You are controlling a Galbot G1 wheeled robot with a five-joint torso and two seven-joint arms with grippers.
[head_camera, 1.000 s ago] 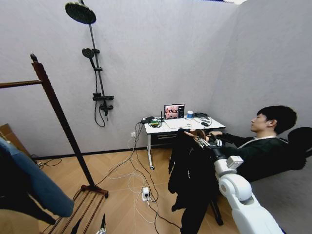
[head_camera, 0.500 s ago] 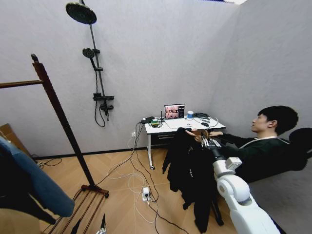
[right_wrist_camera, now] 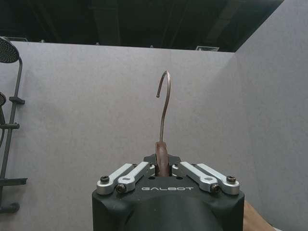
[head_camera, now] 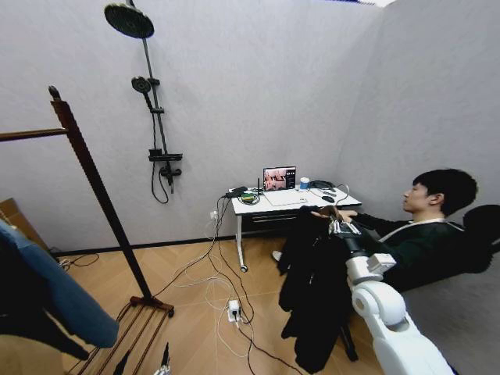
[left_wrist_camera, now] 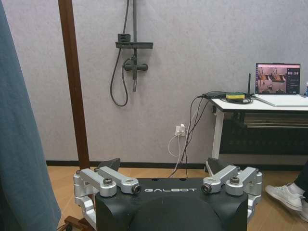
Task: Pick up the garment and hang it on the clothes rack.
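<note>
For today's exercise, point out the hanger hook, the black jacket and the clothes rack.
hanger hook (right_wrist_camera: 165,103), right wrist view, on the metal shank above the right gripper (right_wrist_camera: 162,168).
black jacket (head_camera: 316,301), head view, on its hanging body.
clothes rack (head_camera: 98,187), head view, on the slanting post.

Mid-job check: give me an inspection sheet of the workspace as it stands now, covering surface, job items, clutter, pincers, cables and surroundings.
Surface: wood floor, bare apart from cables.
Job's things: black garment hanging from its hanger, metal hook upright; clothes rack at left, apart from it.
Clutter: blue jacket on the rack side; laptop on the white desk.
Pincers: right pincer shut on the hanger neck; left pincer open, holding nothing.
Cables: power strip and loose leads below the desk.
Surroundings: shower pole on the grey wall; seated person at right.
</note>
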